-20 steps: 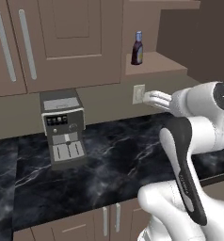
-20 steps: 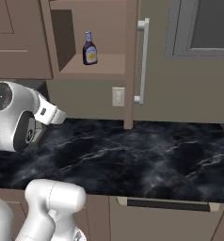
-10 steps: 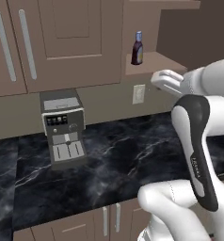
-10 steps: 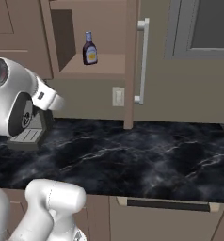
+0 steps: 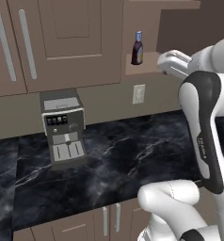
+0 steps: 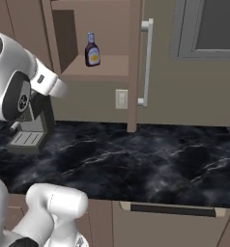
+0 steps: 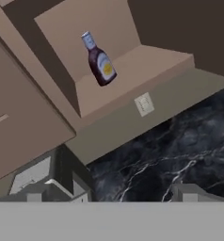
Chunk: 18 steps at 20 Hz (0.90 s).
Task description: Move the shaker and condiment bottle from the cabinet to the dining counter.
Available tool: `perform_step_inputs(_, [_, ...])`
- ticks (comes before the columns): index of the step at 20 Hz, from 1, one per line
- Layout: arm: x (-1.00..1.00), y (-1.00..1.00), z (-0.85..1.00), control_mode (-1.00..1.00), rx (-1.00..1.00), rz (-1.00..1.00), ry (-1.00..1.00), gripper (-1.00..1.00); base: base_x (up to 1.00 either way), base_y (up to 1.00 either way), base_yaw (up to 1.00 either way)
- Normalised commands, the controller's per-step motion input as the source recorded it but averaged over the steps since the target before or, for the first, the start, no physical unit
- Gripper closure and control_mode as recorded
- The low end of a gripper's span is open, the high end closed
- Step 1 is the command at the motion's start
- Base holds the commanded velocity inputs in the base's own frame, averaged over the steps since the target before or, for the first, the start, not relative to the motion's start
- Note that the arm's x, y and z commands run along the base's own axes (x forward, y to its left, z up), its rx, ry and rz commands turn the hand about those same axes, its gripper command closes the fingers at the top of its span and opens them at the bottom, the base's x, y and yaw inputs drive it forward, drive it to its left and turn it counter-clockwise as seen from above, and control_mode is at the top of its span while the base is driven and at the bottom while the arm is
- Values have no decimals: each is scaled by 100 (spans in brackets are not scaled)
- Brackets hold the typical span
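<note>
Fingers [image 7: 182, 190] of the gripper [image 7: 109, 195] stand wide apart with nothing between them, aimed forward and down at the wall below the open cabinet [image 7: 132, 61]. On its bottom shelf the condiment bottle [image 7: 99, 60] stands upright at about twelve o'clock from the fingertips, well apart from them, above the wall outlet [image 7: 144, 104] and the black marble worktop [image 7: 180, 146].
</note>
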Motion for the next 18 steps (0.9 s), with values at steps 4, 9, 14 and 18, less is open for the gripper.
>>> perform_step_inputs(4, [0,-12,24,-100,-13,0,0,-100,0,0,0])
perform_step_inputs(9, [2,-15,10,-100,-14,0,-1,-100,0,0,0])
perform_step_inputs(14, [18,-5,10,-100,-5,4,-11,-100,0,0,0])
perform_step_inputs(18, [34,0,11,-100,0,7,-4,-100,0,0,0])
